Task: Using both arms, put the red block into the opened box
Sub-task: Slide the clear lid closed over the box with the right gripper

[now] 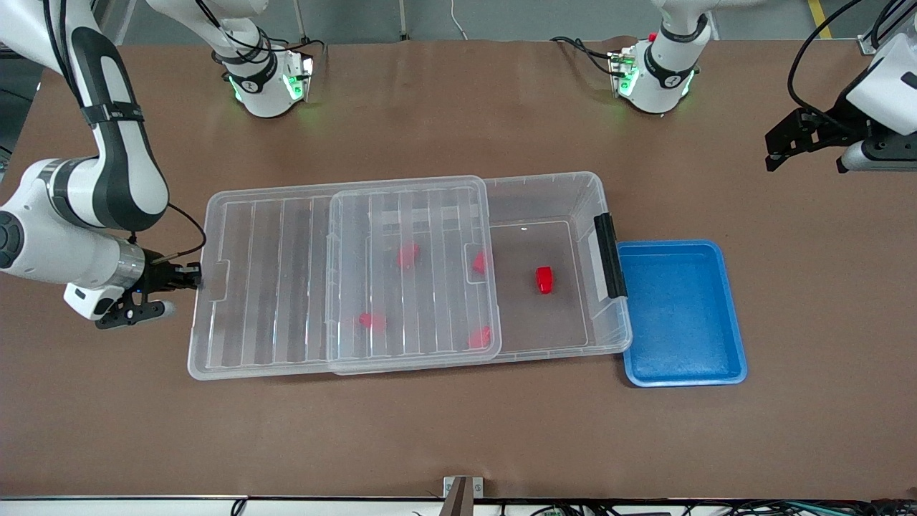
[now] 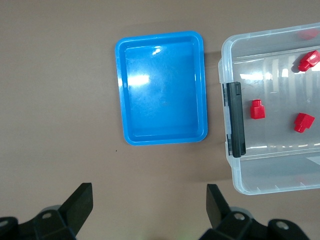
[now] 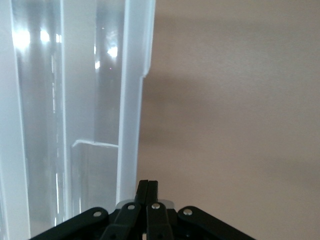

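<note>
The right hand (image 1: 192, 278) is pinched fully shut at the lid's (image 1: 286, 276) end tab, at the right arm's end of the counter (image 1: 458, 430); its fingertips meet at the lid's edge, and I cannot tell whether they grip the tab or only press against it, though the placing suits sliding the lid along the box (image 1: 566, 193). That ribbed clear lid lies slid partway off, overhanging the box toward the right arm, so the handle end is uncovered. In that open stretch lies one red block (image 1: 544, 279), at about nine o'clock from the black bar handle (image 1: 610, 256) and just short of it. Four more red blocks show through the lid, under its covered part. A blue tray (image 1: 680, 315) sits on the counter against the box's handle end, at three o'clock from it, with nothing in it. The left hand (image 1: 795, 140) waits high over bare counter toward the left arm's end, fingers spread wide and holding nothing; its wrist view looks down on tray and box. I judge all the blocks are in the box, with the lid being handled now.
</note>
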`<state>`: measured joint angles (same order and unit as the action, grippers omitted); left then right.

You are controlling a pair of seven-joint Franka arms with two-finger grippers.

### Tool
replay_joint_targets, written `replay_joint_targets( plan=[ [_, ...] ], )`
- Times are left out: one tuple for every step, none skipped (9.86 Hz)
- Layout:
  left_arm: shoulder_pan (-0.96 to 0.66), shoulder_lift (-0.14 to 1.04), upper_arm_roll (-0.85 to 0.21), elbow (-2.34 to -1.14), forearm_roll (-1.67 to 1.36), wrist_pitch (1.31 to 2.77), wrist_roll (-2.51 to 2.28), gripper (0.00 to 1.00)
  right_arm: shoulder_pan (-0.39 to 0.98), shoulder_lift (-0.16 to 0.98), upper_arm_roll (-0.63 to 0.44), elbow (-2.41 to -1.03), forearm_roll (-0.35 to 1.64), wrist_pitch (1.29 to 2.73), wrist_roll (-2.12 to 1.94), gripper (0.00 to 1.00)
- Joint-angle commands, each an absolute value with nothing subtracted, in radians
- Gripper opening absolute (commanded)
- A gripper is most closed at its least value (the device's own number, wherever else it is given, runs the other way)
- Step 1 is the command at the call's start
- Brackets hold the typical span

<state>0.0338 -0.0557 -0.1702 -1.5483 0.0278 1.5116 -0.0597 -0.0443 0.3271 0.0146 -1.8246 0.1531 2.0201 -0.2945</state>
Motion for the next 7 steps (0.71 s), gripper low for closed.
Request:
replay_joint_targets(
  plan=[
    [0.028,-0.045,-0.163,-1.582,0.012,1.532,-0.057,1.0,-0.041,0.331,0.038,-1.822,0.195,2.017,-0.261,0.0],
    [0.028,-0.044,-0.163,-1.582,0.012,1.531,-0.051,1.0,-0.041,0.333,0.067,-1.816,0.195,2.017,-0.218,0.0],
    [0.029,-0.046,-0.163,-1.582,0.012,1.531,-0.049,1.0,-0.037,0.344,0.089,-1.809,0.195,2.019,-0.177,0.0],
    [0.029,-0.046,-0.163,-1.583,0.012,1.529,-0.049,1.0,-0.037,0.351,0.118,-1.798,0.195,2.02,-0.132,0.0],
    [0.031,-0.045,-0.161,-1.583,0.012,1.529,-0.049,1.0,-0.037,0.357,0.144,-1.79,0.195,2.02,-0.102,0.0],
    [0.032,-0.044,-0.161,-1.583,0.012,1.528,-0.049,1.0,-0.035,0.363,0.159,-1.787,0.195,2.023,-0.085,0.0],
    [0.032,-0.046,-0.16,-1.583,0.014,1.528,-0.051,1.0,-0.026,0.368,0.166,-1.786,0.196,2.028,-0.065,0.0]
  ],
)
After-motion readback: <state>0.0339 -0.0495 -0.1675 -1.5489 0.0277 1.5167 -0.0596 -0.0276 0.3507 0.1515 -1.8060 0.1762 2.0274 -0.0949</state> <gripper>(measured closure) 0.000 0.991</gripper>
